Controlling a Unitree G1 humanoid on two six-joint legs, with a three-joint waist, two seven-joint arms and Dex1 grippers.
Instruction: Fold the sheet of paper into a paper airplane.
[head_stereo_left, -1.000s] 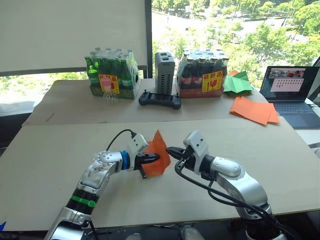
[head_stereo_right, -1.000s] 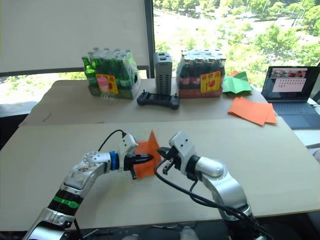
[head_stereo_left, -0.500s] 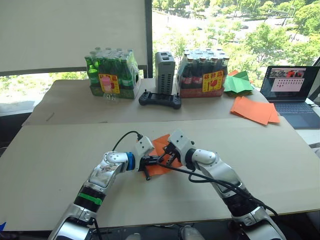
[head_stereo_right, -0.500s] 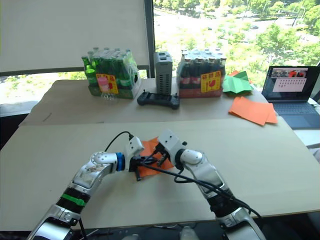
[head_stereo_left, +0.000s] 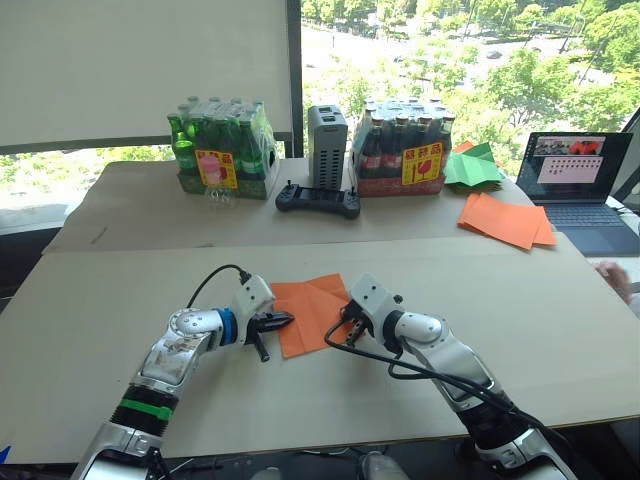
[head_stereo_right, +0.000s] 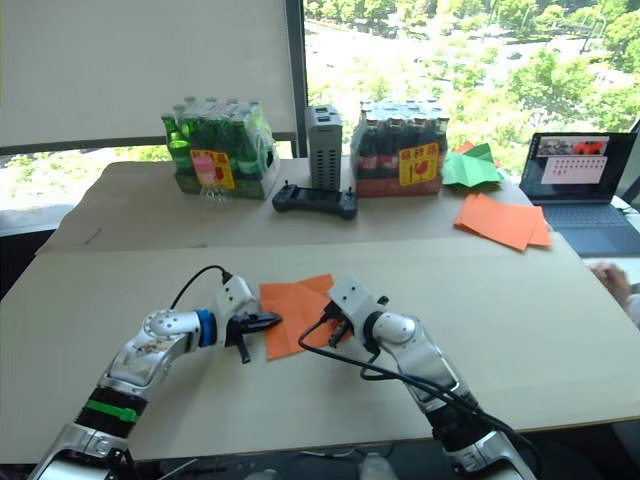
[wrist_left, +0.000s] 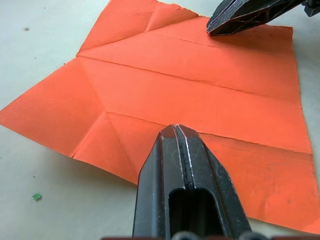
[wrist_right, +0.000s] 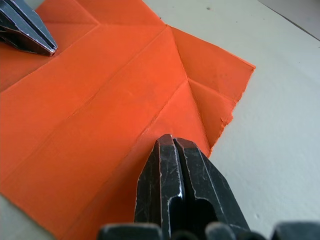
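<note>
The left gripper had its two black fingers pressed together with no gap, the tips resting on the left edge of the sheet of paper and holding nothing between them. The right gripper likewise had its jaws fully closed, tips set down on the opposite, right edge of the sheet, nothing pinched. One sheet of paper lay opened out flat on the near table, creased along several lines, between the two grippers. Beyond the sheet, on the far table, stood two shrink-wrapped packs of bottles: one green pack and one dark pack, with one grey box between them and one black controller just before it. Right of the dark pack lay one green paper shape, one pile of orange sheets and one laptop.
</note>
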